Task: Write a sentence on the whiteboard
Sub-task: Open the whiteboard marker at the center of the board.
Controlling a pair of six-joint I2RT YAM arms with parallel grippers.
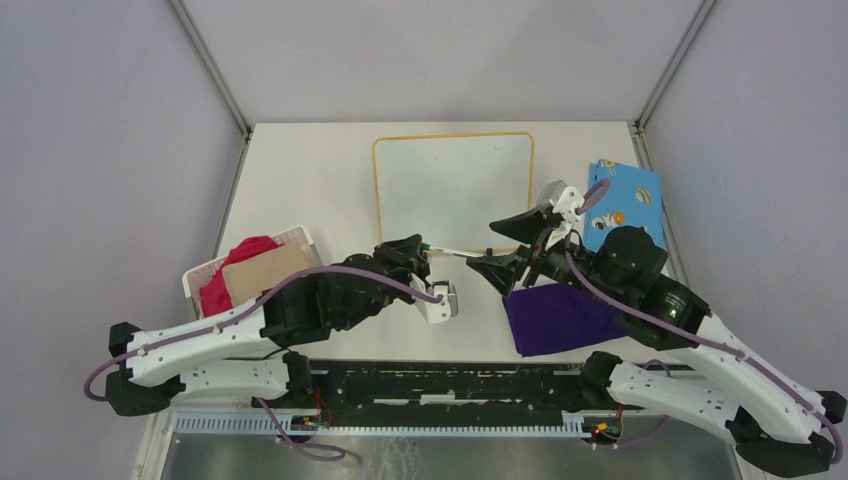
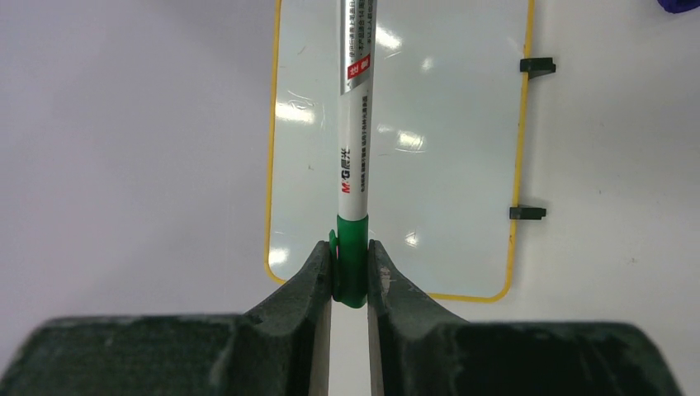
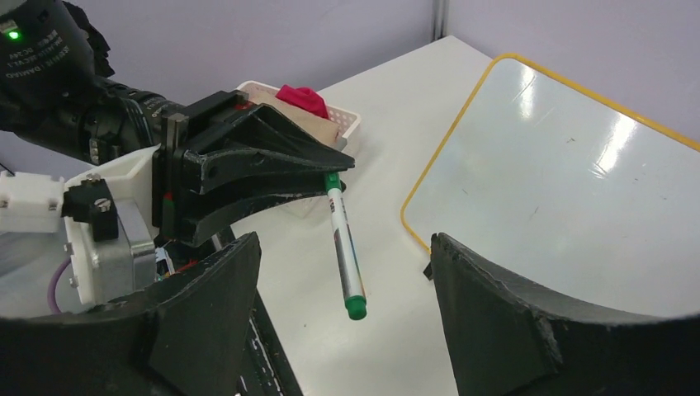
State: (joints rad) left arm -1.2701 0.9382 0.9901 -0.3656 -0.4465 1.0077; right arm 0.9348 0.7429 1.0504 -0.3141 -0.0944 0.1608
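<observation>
Grey walls stand around a white table (image 1: 300, 180). On the far middle of the table lies the whiteboard (image 1: 453, 185). It is a big flat board with round corners and a thin yellow-orange rim. Its face is shiny and white, and bright spots of light shine on it. From the left wrist camera, two small black clips (image 2: 536, 66) sit on one long edge of the board.

The left gripper (image 1: 418, 248) is just in front of the near edge of the board. Its two fingers are squeezed tight on a marker (image 1: 450, 251). They pinch the green end of it. The marker has a white body with a red label and some letters, and its other end is green too. It sticks out to the right, toward the other arm.

The right gripper (image 1: 482, 247) is just to the right of the marker's free end. Its two fingers are spread wide apart and hold nothing. From the right wrist camera, the marker's free end hangs between those two open fingers, but they do not touch it.

A white basket (image 1: 300, 238) sits on the left side of the table with a red cloth (image 1: 235, 270) and a tan cloth (image 1: 265, 270) in it. A purple cloth (image 1: 555, 315) lies under the right arm. A blue patterned cloth (image 1: 625, 200) lies to the right of the board.
</observation>
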